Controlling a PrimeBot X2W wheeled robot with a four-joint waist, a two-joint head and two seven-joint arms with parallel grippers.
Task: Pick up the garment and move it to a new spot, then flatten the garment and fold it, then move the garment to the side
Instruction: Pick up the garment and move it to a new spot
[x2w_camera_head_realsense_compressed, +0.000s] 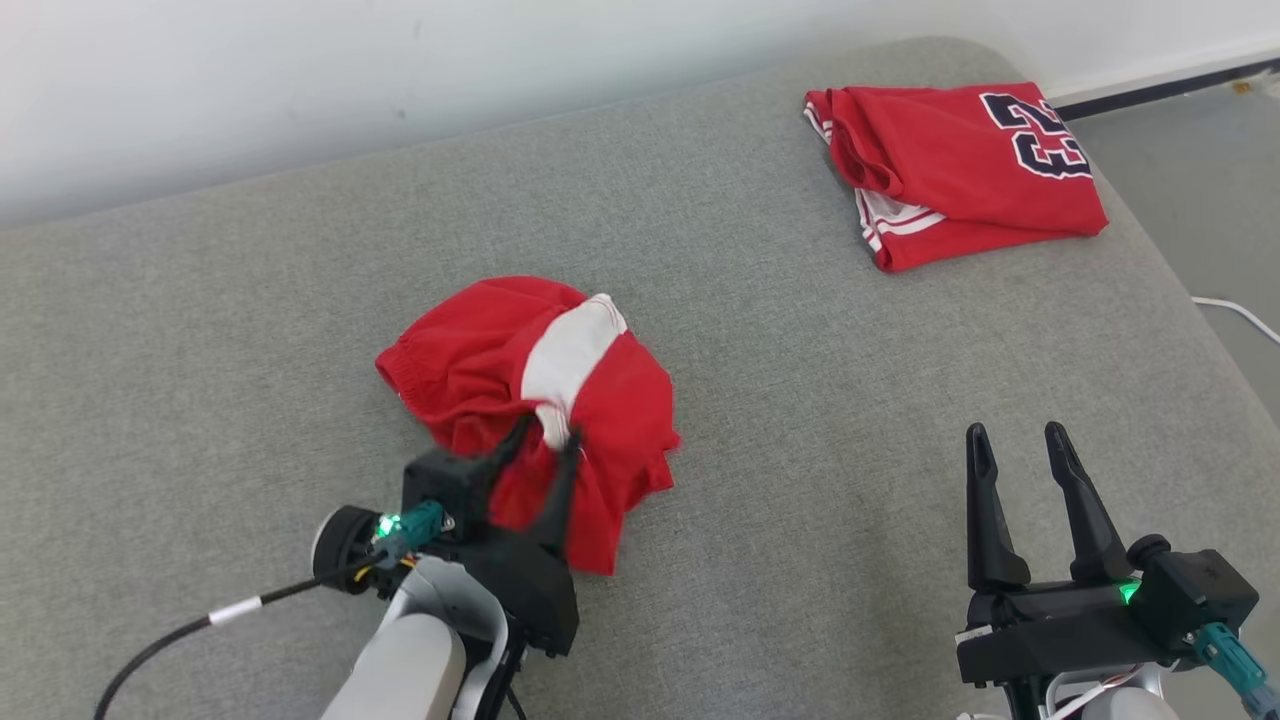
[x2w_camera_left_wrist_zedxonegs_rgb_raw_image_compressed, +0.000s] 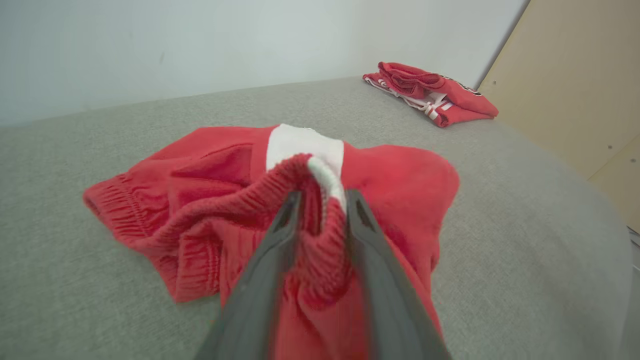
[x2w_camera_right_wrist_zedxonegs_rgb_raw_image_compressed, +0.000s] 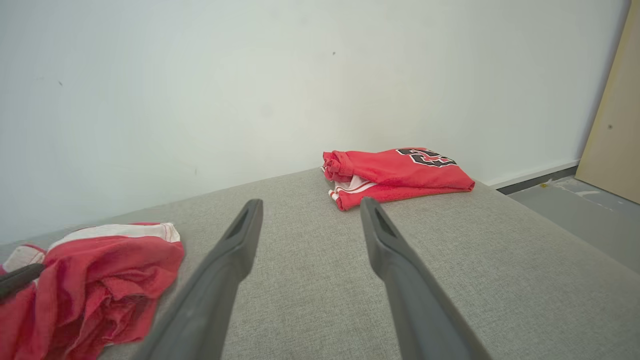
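Observation:
The garment, red shorts with a white stripe and a ribbed waistband, lies crumpled in the middle of the grey cushioned surface. My left gripper reaches into its near side. In the left wrist view a bunched fold of the waistband fills the gap between the two fingers of my left gripper, and the gripper is opening. My right gripper hovers open over bare cushion at the lower right, well clear of the shorts. In the right wrist view my right gripper holds nothing, and the garment lies at the lower left.
A folded red jersey with dark numbers rests at the far right corner of the cushion, near the white wall. The jersey lies ahead of my right gripper. Past the cushion's right edge is grey floor with a white cable.

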